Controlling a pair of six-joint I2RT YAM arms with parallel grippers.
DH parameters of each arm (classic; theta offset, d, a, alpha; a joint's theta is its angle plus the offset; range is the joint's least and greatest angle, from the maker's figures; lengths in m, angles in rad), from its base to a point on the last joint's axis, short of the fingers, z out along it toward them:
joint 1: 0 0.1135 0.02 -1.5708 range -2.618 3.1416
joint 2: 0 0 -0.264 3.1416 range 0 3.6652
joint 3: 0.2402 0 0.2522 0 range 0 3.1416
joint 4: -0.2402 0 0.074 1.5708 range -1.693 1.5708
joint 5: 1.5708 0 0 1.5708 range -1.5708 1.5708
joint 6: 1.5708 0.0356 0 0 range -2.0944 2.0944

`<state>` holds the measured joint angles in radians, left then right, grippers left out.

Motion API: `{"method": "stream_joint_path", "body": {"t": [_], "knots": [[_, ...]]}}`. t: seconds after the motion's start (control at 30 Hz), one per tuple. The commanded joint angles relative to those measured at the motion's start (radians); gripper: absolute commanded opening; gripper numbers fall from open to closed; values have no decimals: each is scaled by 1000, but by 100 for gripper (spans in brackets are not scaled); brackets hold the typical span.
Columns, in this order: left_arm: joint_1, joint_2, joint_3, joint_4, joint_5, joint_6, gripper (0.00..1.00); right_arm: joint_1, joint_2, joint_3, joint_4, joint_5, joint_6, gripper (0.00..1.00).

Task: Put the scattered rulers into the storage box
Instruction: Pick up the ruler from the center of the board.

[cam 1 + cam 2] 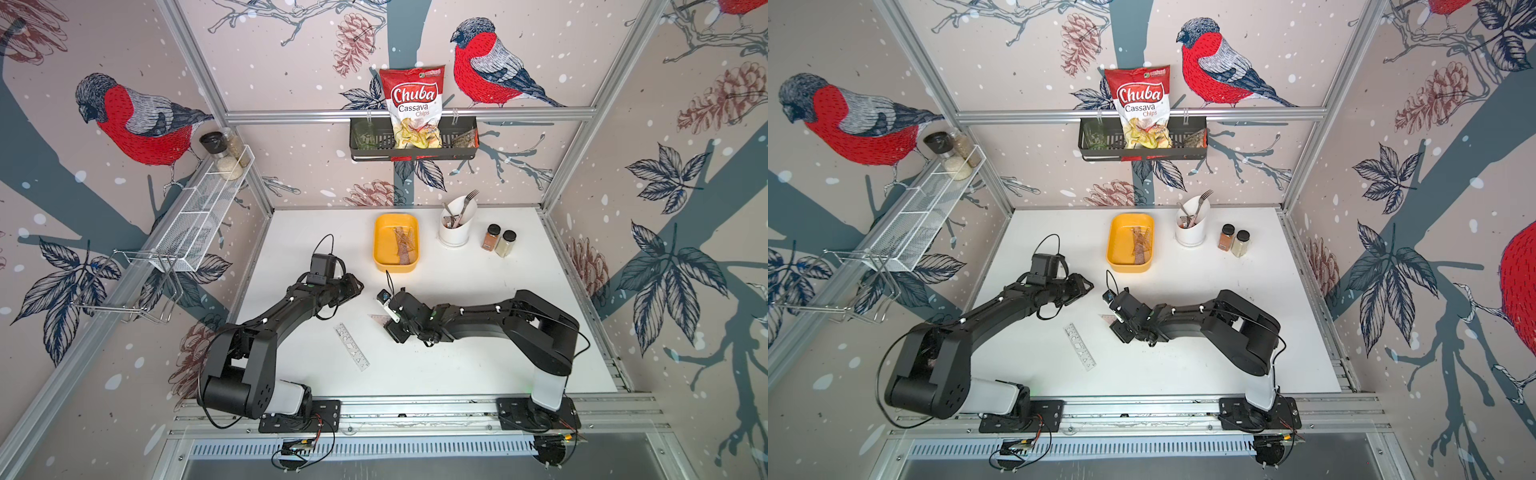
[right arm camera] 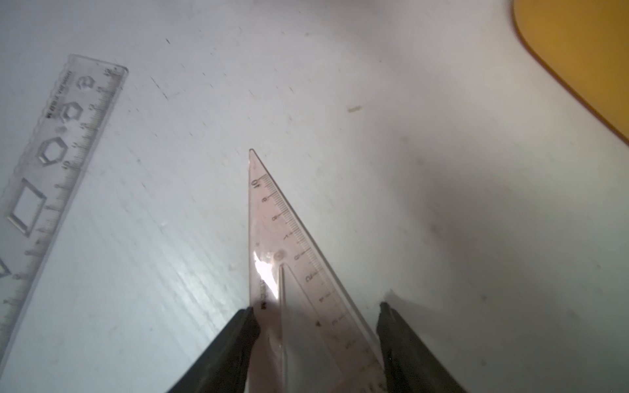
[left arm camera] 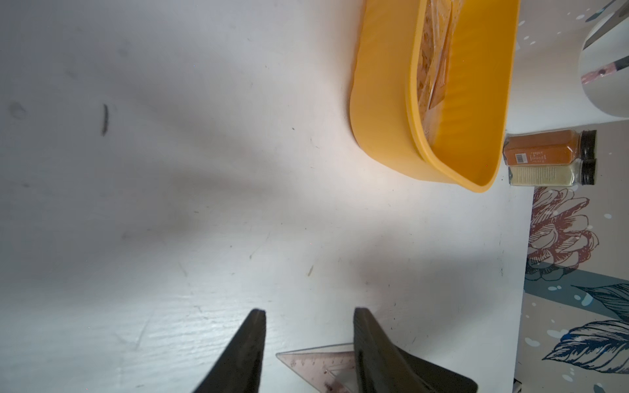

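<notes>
The yellow box (image 1: 383, 249) sits on the white surface (image 1: 457, 345) with some rulers (image 1: 405, 245) lying inside it. A pink triangle ruler (image 2: 289, 238) lies flat near the box. The right end effector (image 2: 316, 307) has one finger on each side of the triangle, but it is hard to tell if it squeezes. A clear ruler (image 1: 352, 347) lies farther from the box. The left end effector (image 3: 309, 311) is open and empty, near the box.

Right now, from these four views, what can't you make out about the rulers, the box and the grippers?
Rulers in the storage box: count unclear; they overlap and are see-through in both top views, and the left wrist view cuts them off at its edge.
Set square: mostly under the right arm in both top views; its wide end runs off the right wrist picture.
Right gripper: straddles the set square; gripping or not, unclear.
</notes>
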<state>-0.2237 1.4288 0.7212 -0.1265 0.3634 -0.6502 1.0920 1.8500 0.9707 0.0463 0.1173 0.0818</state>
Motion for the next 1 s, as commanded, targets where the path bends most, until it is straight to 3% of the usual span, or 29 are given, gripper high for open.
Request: {"method": "stream_joint_path", "body": {"t": [0.0, 0.2, 0.4, 0.67, 0.97], "knots": [[-29, 18, -19, 58, 6, -23, 47, -8, -59, -25, 15, 9, 16, 69], [-63, 40, -49, 70, 10, -22, 47, -50, -230, -171, 201, -196, 207, 72], [-99, 103, -48, 61, 17, 1, 47, -176, -328, -400, 442, -412, 453, 48], [-158, 127, -78, 67, 33, -7, 45, -192, -353, -466, 489, -429, 498, 39], [-192, 13, -164, 41, 37, -45, 42, -190, -285, -427, 475, -454, 525, 27]]}}
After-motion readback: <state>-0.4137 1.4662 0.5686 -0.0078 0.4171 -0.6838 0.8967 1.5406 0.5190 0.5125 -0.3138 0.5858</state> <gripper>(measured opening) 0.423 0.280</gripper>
